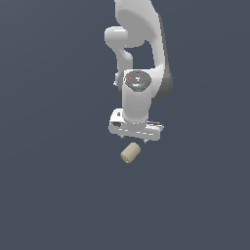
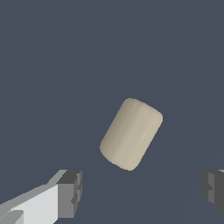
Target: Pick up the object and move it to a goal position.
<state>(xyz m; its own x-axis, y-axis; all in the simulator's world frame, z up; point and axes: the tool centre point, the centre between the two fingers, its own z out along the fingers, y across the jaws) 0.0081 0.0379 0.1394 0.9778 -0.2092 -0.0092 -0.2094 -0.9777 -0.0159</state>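
The object is a small beige short cylinder (image 1: 130,153) lying on its side on the dark grey surface, tilted diagonally. It also shows in the wrist view (image 2: 131,133). My white gripper (image 1: 135,138) hangs just above and slightly behind it, pointing down. In the wrist view the gripper (image 2: 142,192) is open: one dark finger pad (image 2: 70,192) and the other pad (image 2: 214,190) stand wide apart, with the cylinder lying ahead of the gap between them and touching neither.
The white arm (image 1: 139,53) rises behind the gripper. The flat dark grey surface (image 1: 49,195) surrounds the cylinder, with no other objects in view.
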